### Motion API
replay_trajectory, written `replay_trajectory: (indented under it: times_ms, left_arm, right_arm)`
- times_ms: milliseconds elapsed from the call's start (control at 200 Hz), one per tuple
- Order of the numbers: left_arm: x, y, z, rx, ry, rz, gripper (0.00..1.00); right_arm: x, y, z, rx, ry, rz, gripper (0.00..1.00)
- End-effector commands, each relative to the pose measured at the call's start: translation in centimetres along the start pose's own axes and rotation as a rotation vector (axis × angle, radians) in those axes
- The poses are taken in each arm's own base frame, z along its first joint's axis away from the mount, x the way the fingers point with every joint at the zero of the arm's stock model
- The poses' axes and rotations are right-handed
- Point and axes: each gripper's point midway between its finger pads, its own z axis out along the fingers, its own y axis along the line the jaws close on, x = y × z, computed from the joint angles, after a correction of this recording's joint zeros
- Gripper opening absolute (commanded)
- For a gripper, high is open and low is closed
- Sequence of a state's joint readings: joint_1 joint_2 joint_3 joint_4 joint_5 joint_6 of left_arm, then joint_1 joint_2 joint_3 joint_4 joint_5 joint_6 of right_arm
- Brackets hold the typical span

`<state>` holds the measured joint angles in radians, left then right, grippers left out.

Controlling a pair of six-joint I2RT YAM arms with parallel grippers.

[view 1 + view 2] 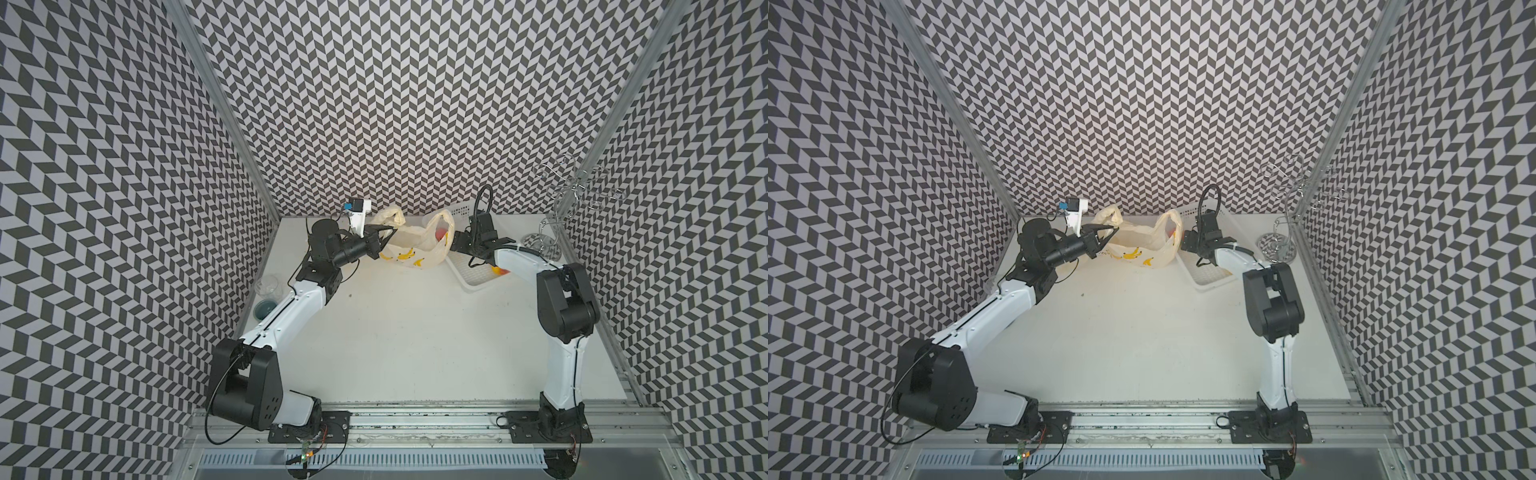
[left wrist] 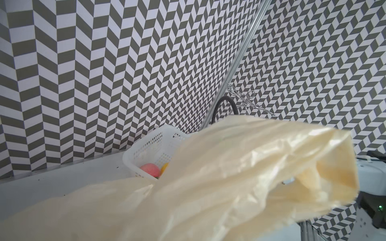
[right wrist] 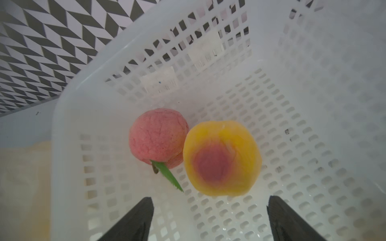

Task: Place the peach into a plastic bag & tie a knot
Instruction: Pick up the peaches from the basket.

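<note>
Nothing here can truly be read. The plastic bag (image 1: 409, 239) carries printed yellow bananas (image 1: 405, 254), but any lettering near them is too small to make out. Two pale stickers (image 3: 159, 82) on the white basket (image 3: 302, 104) show only faint, blurred marks.

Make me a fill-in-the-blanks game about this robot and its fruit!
The left gripper pinches a plastic bag printed with yellow ____.
The basket holds ____ fruits.
The peach has a ____ leaf.
The right gripper, over the basket, is wide ____.
Missing words: bananas, two, green, open.
</note>
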<state>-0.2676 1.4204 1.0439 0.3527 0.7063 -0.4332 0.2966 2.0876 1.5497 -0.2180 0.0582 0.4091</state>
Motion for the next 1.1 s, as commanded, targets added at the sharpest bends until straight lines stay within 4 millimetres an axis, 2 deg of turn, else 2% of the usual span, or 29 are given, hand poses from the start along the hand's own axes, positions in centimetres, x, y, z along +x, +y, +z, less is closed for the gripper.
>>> replay_trajectory:
  times_ms: [0,200,461,556,676,736,821,826,846,926,986,1097]
  left_arm:
    - [1.1,0.2,-0.2,0.01,0.03,-0.052,0.0]
    - [0.9,0.3,0.0,0.016,0.023,-0.055,0.0]
    - [1.6,0.5,0.0,0.015,0.036,-0.064,0.0]
    - [1.7,0.6,0.0,0.013,0.037,-0.068,0.0]
    - [1.6,0.5,0.0,0.014,0.037,-0.069,0.0]
    - [1.4,0.3,-0.1,0.015,0.035,-0.068,0.0]
    - [1.2,0.3,-0.2,0.011,0.028,-0.071,0.0]
    - [1.2,0.3,-0.2,0.01,0.027,-0.071,0.0]
    - [1.1,0.4,-0.2,0.006,0.025,-0.073,0.0]
    - [1.1,0.4,-0.2,0.009,0.023,-0.087,0.0]
    - [1.2,0.2,-0.3,0.018,0.028,-0.092,0.0]
    - [1.0,0.0,-0.4,0.019,0.019,-0.107,0.0]
  right_arm:
    - [-0.6,0.0,0.2,0.004,0.008,-0.016,0.88]
    - [0.9,-0.9,2.2,0.042,0.039,-0.005,0.88]
    - [-0.4,-1.7,4.4,0.108,0.01,-0.022,0.86]
    - [-0.8,-2.1,4.5,0.125,-0.006,-0.018,0.79]
    - [-1.4,-2.0,3.7,0.109,-0.015,-0.025,0.58]
    - [-2.7,-1.4,1.8,0.08,-0.064,-0.018,0.49]
    - [-4.3,-0.6,-2.4,0.035,-0.135,0.0,0.42]
    - [-4.9,-0.4,-3.2,0.027,-0.152,0.004,0.42]
    - [-4.7,-0.3,-3.8,0.017,-0.151,0.008,0.41]
    - [-5.6,1.2,-9.0,-0.083,-0.214,0.012,0.37]
    - [-5.9,1.6,-12.6,-0.132,-0.258,0.017,0.33]
    - [-5.5,3.7,-18.4,-0.258,-0.281,0.003,0.27]
